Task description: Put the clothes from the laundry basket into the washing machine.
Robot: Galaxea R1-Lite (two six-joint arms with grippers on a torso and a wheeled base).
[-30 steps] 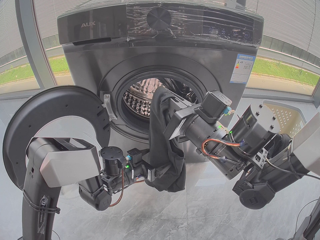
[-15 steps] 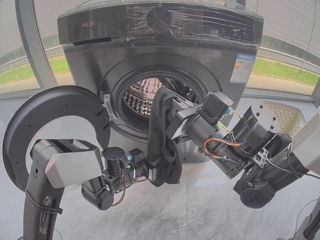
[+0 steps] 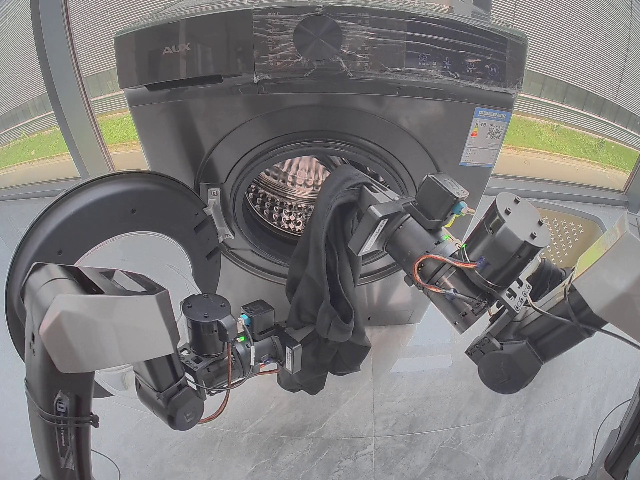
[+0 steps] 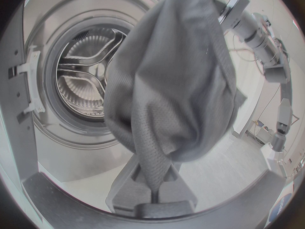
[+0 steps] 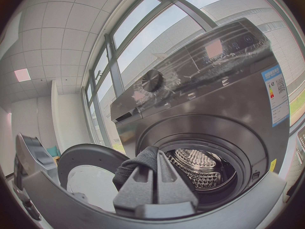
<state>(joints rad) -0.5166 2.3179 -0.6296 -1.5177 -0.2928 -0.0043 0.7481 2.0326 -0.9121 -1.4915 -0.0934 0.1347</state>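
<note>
The right gripper (image 5: 154, 166) is clamped shut on the top edge of a dark garment (image 3: 327, 268). The cloth is bunched over one side of its two grey, wedge-shaped fingers. The left gripper (image 4: 155, 173) is also closed, with a strip of the garment's lowest fold pinched in the slit between its fingers.

Between the two grips the garment hangs as a limp, baggy loop, and the left wrist view shows its fine knit mesh. Just beyond the right jaws is the round mouth of the washer (image 3: 320, 108). The cloth's top reaches the upper part of that opening, but I cannot tell whether it is past the rim. In the head view the hanging fabric hides the middle of the opening.

Behind the fabric is the drum (image 3: 287, 195), shiny perforated steel with curved raised ribs that show best in the left wrist view. To the left of the left jaws the door (image 3: 100, 228), a dark disc with a pale centre, stands wide open on a metal hinge (image 3: 212, 211). Below those jaws is a glossy marbled floor (image 3: 400, 421).

Well to the right of the right jaws, beside the washer, sits a pale perforated basket (image 3: 573, 235). The right wrist view adds the round dial (image 5: 152, 80), a label (image 5: 276, 93) and tall windows (image 5: 143, 26).
</note>
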